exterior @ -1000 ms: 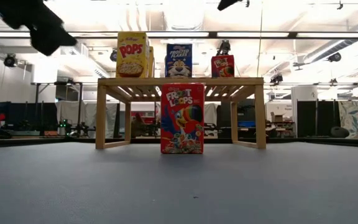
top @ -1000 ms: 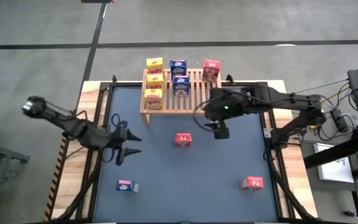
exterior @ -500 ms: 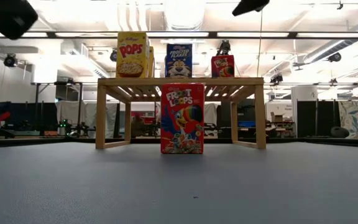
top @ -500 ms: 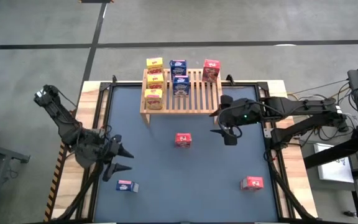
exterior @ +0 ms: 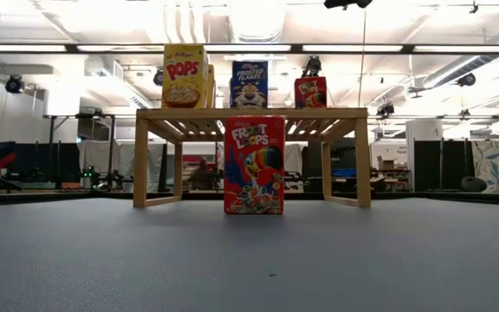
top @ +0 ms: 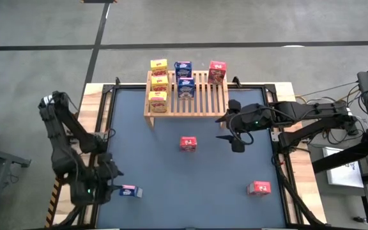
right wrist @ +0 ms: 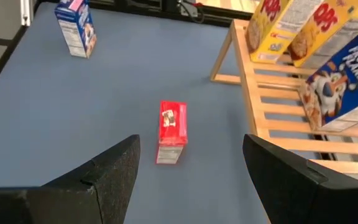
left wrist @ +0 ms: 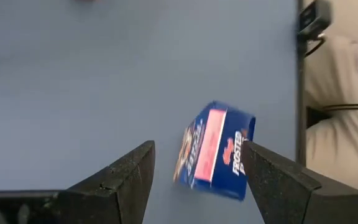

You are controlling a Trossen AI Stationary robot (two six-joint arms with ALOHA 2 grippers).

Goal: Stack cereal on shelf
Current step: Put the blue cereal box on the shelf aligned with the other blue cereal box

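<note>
The light-wood shelf [top: 193, 101] stands at the table's far side. On its slats stand three yellow boxes [top: 158, 83], two blue boxes [top: 184, 78] and one red box [top: 217, 71]. A red box [top: 188, 144] stands upright mid-table; it also shows in the low view [exterior: 254, 165]. Another red box [top: 259, 188] lies near the front right. A blue box [top: 130, 191] lies at the front left. My left gripper [top: 110, 179] is open, pointing down just left of that blue box [left wrist: 215, 152]. My right gripper [top: 235, 139] is open and empty, in the air right of the mid-table red box [right wrist: 171, 132].
A dark frame [top: 107, 121] runs along the table's edges around the grey mat. Bare mat [top: 190, 185] lies between the three loose boxes. The shelf's right half [top: 206, 99] has bare slats near its front. Cables and gear [top: 363, 108] lie beyond the right edge.
My left gripper has gone toward the table's near edge and tipped downward, ending beside the blue box at the front left. My right gripper has drawn away from the shelf's front, a little toward the right and near edges, and stays open.
</note>
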